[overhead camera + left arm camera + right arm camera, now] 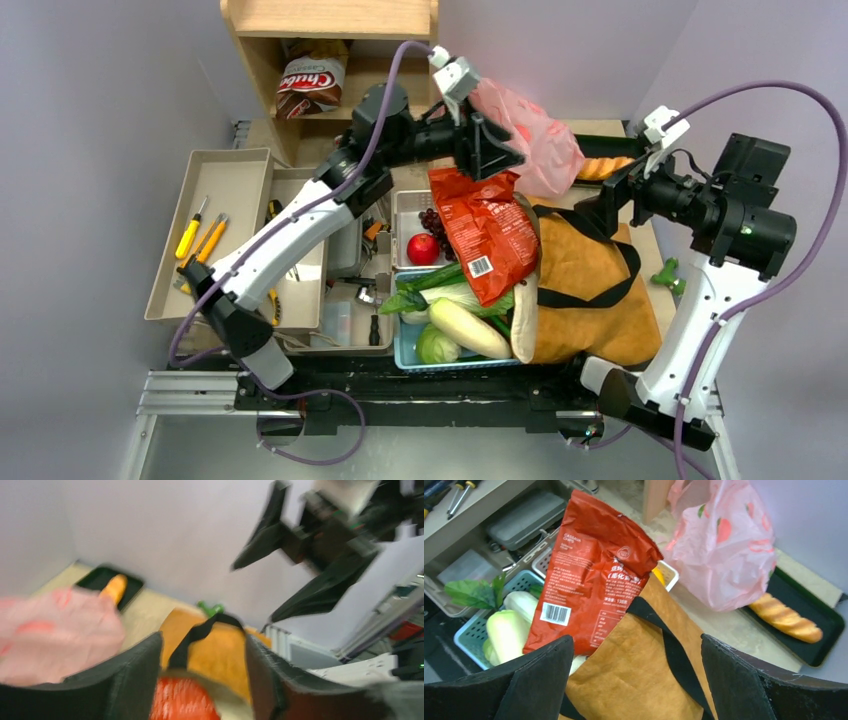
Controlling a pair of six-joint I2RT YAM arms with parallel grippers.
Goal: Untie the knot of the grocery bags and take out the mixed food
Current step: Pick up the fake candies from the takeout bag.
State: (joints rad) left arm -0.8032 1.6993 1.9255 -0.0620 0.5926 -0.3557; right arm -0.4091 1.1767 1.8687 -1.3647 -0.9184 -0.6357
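- The left hand (202, 647) hangs over the far middle of the counter (734, 625), above the top end of the red snack bag (485, 235). Its fingers (132, 680) stand apart with nothing pinched between them, though the left wrist view is smeared.
- The right hand (635, 645) hovers over the brown paper bag (590, 285). Its fingers (539, 680) are spread wide and empty.
- The red snack bag lies barcode side up. One long edge rests on the brown paper bag's rim and its lower end reaches over the blue basket (464, 637).
- The pink bag (535, 140) sits bunched on the far side of the counter, just behind the brown paper bag. It is beside a black tray (819, 645) that carries a baguette (784, 617).
- I cannot pick out the knot on the pink bag in any view.
- The brown paper bag lies at the right of the counter with a black strap (674, 645) looped across it.
- The blue basket, left of the brown paper bag, holds a napa cabbage (462, 297), a daikon (470, 330) and a round green cabbage (437, 345).
- Just behind it, a white basket (405, 200) holds a red apple (423, 249) and dark grapes (432, 218).
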